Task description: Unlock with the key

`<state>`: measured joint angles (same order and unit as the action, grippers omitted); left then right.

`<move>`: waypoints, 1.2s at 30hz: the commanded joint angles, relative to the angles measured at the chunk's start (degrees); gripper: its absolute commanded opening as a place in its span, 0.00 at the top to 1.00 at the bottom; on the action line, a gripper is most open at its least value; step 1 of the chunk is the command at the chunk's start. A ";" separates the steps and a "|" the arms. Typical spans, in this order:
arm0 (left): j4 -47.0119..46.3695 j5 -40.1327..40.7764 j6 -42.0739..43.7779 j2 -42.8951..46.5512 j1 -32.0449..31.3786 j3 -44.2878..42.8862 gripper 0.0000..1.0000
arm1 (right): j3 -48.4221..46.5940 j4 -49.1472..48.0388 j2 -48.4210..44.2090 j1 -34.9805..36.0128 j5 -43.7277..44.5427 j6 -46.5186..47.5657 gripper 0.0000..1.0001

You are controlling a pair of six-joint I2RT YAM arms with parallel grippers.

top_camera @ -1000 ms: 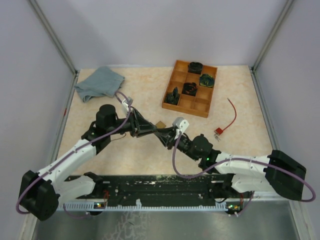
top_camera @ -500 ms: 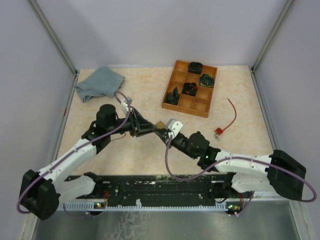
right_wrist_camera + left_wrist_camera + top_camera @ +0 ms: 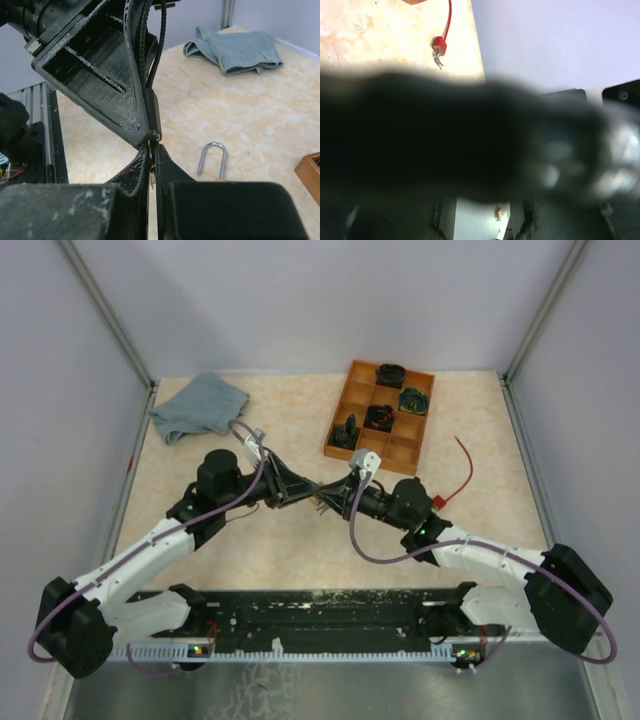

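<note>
The padlock [image 3: 212, 159] lies flat on the table [image 3: 250, 540], just beyond the tip of the right pincer [image 3: 153, 152] and a little to its right in the wrist view. Its silver shackle shows, but its brass body is almost fully covered by the pincer's finger. The key [image 3: 149, 159] is only a thin metal piece in the slit between the right fingers, which are pressed together on it. The left pincer [image 3: 151, 132] points in from the opposite side, and its tip touches the tip of the right one. Its fingers are partly open, and I cannot tell if they hold something.

The table is beige with a marble pattern and is closed in by pale grey walls [image 3: 320, 300]. Far behind the left pincer lies a crumpled blue cloth [image 3: 198, 405]. Behind the right pincer stands a wooden tray [image 3: 372, 446] with dark parts in some compartments. Beside the right wrist, a red cable [image 3: 465, 465] ends in a red lock [image 3: 439, 45] with small keys [image 3: 437, 61].

From above, the padlock is hidden under the two pincers. The left wrist view is nearly all filled by a dark blurred shape. Whether the shackle is open, I cannot tell.

Both arms stretch well above the table and lean inward, forming a shallow V with its point near the middle of the table.
</note>
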<state>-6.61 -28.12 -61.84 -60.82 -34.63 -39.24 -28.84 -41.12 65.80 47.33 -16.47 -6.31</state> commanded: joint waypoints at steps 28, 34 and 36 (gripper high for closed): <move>0.57 -9.53 2.44 -3.81 -6.97 0.06 1.00 | -6.08 -36.71 9.41 -4.11 -19.73 -18.37 1.00; 6.90 -5.51 4.82 -2.66 -4.29 -1.65 1.00 | -5.61 -10.67 4.31 2.45 -10.37 7.64 1.00; 7.32 -5.49 4.93 -1.67 -2.15 -1.63 1.00 | -4.23 -9.69 3.63 2.42 -9.78 8.71 1.00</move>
<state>-2.33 -23.88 -57.14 -62.30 -35.94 -40.27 -29.65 -44.25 72.62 45.01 -24.95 -5.61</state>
